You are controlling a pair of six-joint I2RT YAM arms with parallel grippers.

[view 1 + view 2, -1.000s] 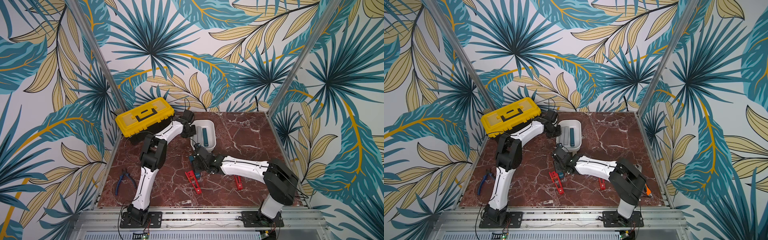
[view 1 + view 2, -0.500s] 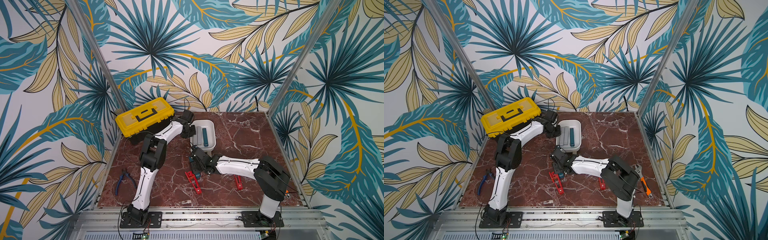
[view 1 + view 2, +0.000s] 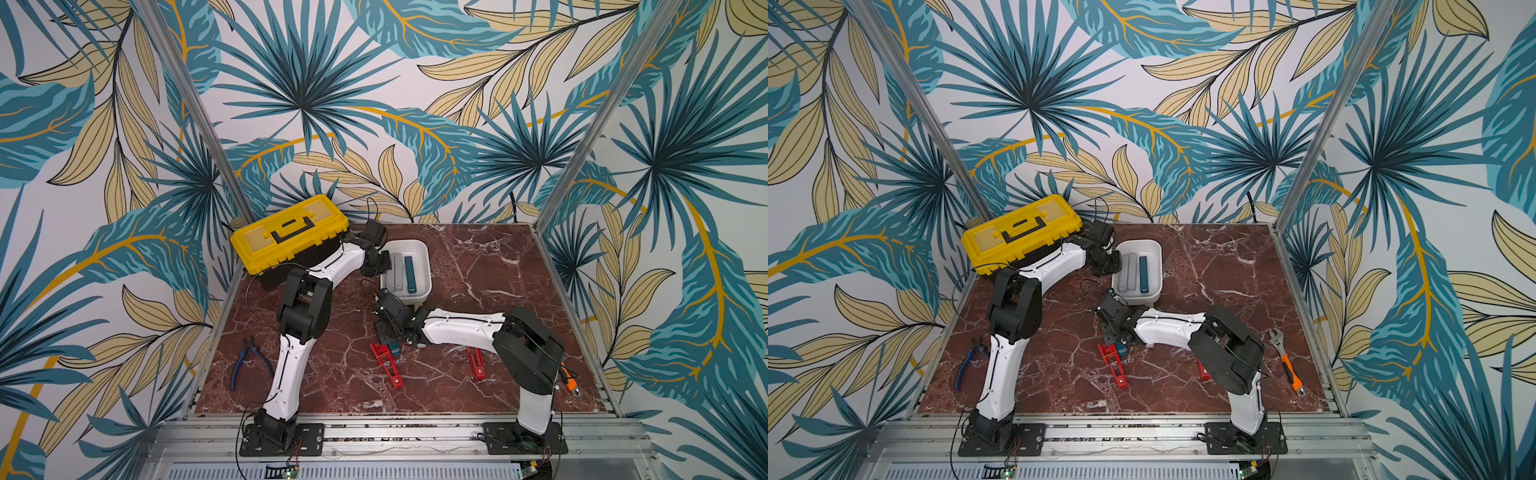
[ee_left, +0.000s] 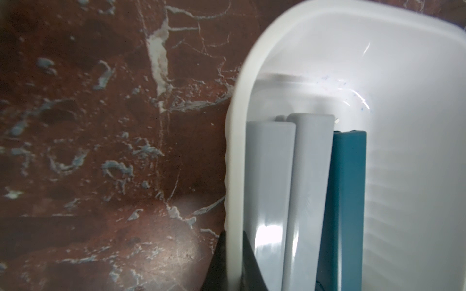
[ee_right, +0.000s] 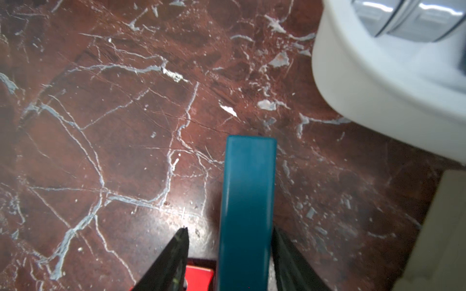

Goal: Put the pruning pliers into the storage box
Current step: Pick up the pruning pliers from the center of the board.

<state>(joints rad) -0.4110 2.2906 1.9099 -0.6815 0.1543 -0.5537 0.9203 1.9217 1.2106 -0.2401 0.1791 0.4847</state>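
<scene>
1. In both top views the storage box sits at 12 o'clock from the centre of the table. It holds two grey bars and the boxed teal bar, side by side.
2. The left tool is at the box's 9 o'clock wall. Only the left wrist view shows its black fingers pinched narrow on that rim, one outside and one inside.
3. The right tool is low near the table centre, at 6 o'clock from the box. The top views show only a stub of the loose teal bar beneath it.
4. The right wrist view shows that bar's length between the fingers. One finger touches it and the other stands apart, so the tool is part-open and not clamped.
5. In the same view the bar's near end overlaps a red bar. A beige bar shows at the frame edge, and the top views show only small bits of it.
6. Only the top views show the red bar's whole length, at 6 o'clock. They also show a second red bar at 4 o'clock, the yellow toolbox at 10 and the blue-handled cutters at 8.
7. The orange wrench lies in full sight at the 4 o'clock edge in a top view. In a top view the wrench is mostly covered by the right arm.
</scene>
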